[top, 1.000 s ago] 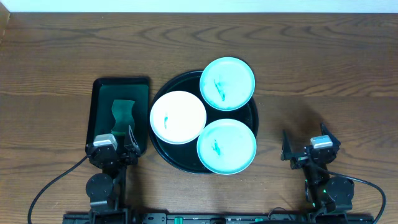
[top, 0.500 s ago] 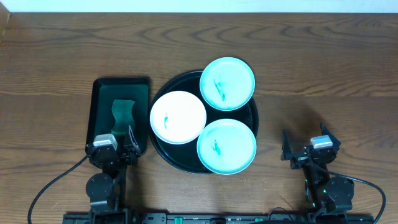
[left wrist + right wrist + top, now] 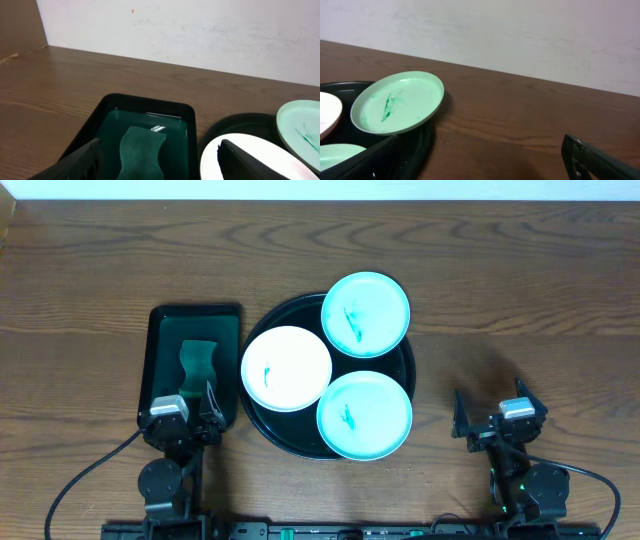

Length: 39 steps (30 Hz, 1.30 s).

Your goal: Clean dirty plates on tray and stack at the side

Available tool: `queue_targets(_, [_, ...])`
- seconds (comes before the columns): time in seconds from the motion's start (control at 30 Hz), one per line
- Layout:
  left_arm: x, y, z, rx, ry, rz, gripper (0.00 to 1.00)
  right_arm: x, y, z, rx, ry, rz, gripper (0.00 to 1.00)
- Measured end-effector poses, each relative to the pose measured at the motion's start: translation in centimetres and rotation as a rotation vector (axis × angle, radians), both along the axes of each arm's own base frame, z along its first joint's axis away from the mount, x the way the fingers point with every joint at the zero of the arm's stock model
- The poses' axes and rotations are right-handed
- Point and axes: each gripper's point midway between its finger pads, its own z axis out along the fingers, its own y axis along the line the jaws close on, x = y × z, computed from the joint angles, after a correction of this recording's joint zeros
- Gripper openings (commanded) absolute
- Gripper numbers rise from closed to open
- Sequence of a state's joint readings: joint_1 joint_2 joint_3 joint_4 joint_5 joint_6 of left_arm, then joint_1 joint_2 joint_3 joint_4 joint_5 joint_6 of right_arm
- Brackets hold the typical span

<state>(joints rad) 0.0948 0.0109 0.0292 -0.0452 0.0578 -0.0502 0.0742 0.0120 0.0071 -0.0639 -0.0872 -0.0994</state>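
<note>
Three dirty plates lie on the round black tray (image 3: 405,368): a white plate (image 3: 287,368) at the left, a turquoise plate (image 3: 366,314) at the back right and a turquoise plate (image 3: 365,415) at the front. Each has a green smear. My left gripper (image 3: 183,402) is open and empty at the near end of the dark-green rectangular tray (image 3: 160,340). My right gripper (image 3: 490,412) is open and empty over bare wood right of the black tray. The right wrist view shows the back turquoise plate (image 3: 397,102). The left wrist view shows the white plate (image 3: 240,150).
A green sponge (image 3: 199,364) lies in the rectangular tray, also seen in the left wrist view (image 3: 140,157). Bare wood-grain tabletop (image 3: 520,300) lies right of the black tray. A white wall (image 3: 520,35) stands behind the table.
</note>
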Motion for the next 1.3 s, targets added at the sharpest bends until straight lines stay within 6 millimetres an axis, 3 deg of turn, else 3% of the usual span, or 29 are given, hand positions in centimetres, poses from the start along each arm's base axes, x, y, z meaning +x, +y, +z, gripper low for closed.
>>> queue_targets(0.43, [0.0,0.0,0.0,0.000,0.000,0.000,0.73,0.0,0.3,0.6,0.026,-0.021,0.016,0.99])
queue_targets(0.6, [0.0,0.0,-0.3,-0.006,0.057,0.000,0.73,-0.1,0.6,2.0,0.058,-0.072,0.036,0.99])
queue_targets(0.77, [0.8,0.1,3.0,-0.009,0.089,0.000,0.73,-0.1,1.3,2.3,0.109,-0.047,0.072,0.99])
queue_targets(0.87, [1.4,0.1,5.5,-0.012,0.120,-0.001,0.73,0.0,1.7,3.7,0.126,-0.028,0.093,0.99])
queue_targets(1.07, [3.2,0.0,9.4,-0.030,0.255,-0.019,0.73,1.6,2.7,9.3,0.144,0.026,0.145,0.99])
queue_targets(1.3, [4.8,-0.1,10.4,-0.068,0.539,-0.029,0.73,6.3,5.6,13.5,0.173,0.249,0.279,0.99])
